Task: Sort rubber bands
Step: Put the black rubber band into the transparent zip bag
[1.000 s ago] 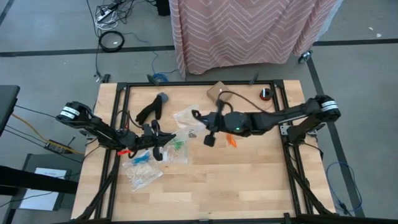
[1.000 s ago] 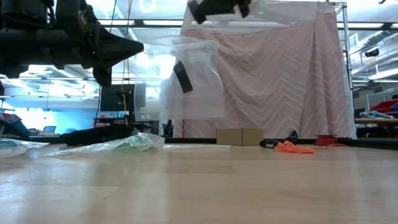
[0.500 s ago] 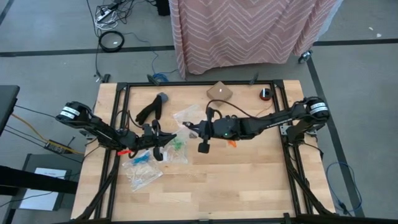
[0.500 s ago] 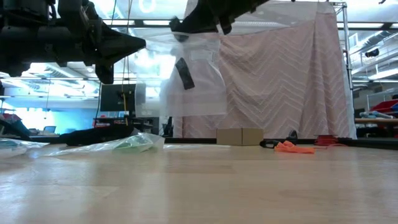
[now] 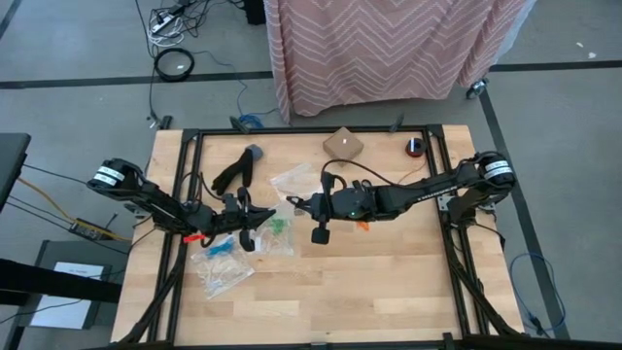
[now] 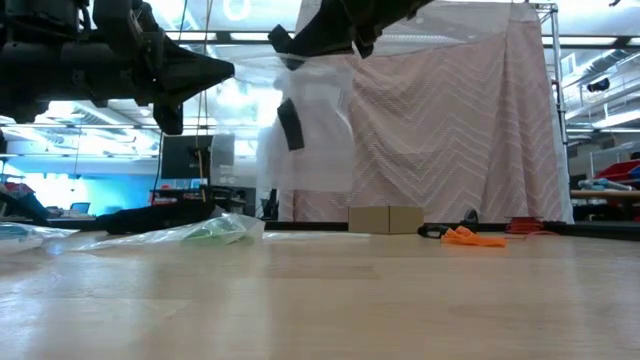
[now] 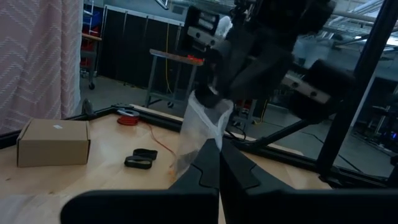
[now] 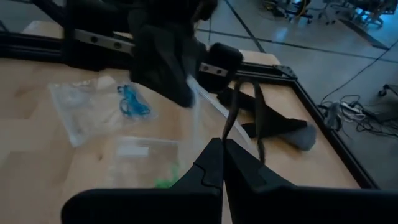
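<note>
A clear plastic bag (image 6: 315, 140) hangs in the air between my two grippers, above the table's middle left. A black strip (image 6: 289, 124) shows at it. My right gripper (image 5: 292, 204) is shut on its top; my left gripper (image 5: 257, 216) is shut at its side. Of the rubber bands, green ones (image 5: 279, 226) and blue ones (image 5: 222, 248) lie inside clear bags flat on the table below my left gripper. Orange ones (image 5: 362, 223) lie loose on the wood under my right arm. My left gripper comes nearly level from the table's left. Its shut fingertips (image 7: 214, 155) meet the bag's side edge (image 7: 208, 138); the film runs from there up to the other gripper. One layer or several, I cannot tell. My right gripper pinches the bag's top edge (image 8: 208, 127) between its two fingers, slanting down from the table's right. The film is drawn toward my left gripper (image 8: 168, 62), and the rest of the bag hangs below, clear of the table.
A cardboard box (image 5: 342, 144) and a red roll (image 5: 416, 146) stand near the far edge. A dark tool (image 5: 241, 167) lies at the far left. Another clear bag (image 5: 292, 181) lies behind the grippers. Bare wood stretches along the near side.
My right gripper has gone down and toward the table's left and near edges, closer to my left gripper, staying shut. The bag still hangs between them; its top now spans a shorter gap.
</note>
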